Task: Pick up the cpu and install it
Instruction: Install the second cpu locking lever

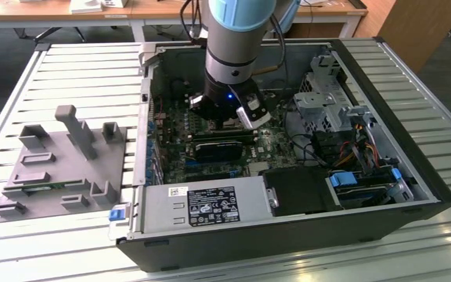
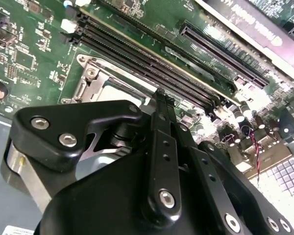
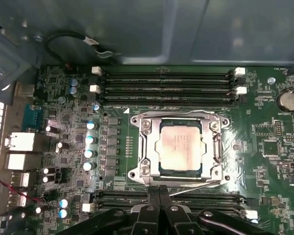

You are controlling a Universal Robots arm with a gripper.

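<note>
The cpu (image 3: 180, 147) lies flat in the motherboard socket, silver-grey top up, inside the metal socket frame (image 3: 142, 147). My gripper (image 3: 158, 190) hovers just off one edge of the socket, over the thin wire lever (image 3: 196, 188). Its two black fingers are pressed together with nothing between them. In the second wrist view the shut gripper (image 2: 160, 95) points down at the socket frame (image 2: 90, 81) beside the memory slots (image 2: 152, 63). In the exterior view the gripper (image 1: 227, 120) reaches down into the open computer case (image 1: 413, 147) above the motherboard.
A grey parts fixture (image 1: 61, 170) stands outside the case on the exterior view's left. Inside the case are a power supply (image 1: 202, 205), a drive cage (image 1: 327, 100), loose cables (image 1: 351, 147) and a black card (image 1: 221, 150). Capacitors (image 3: 90, 139) flank the socket.
</note>
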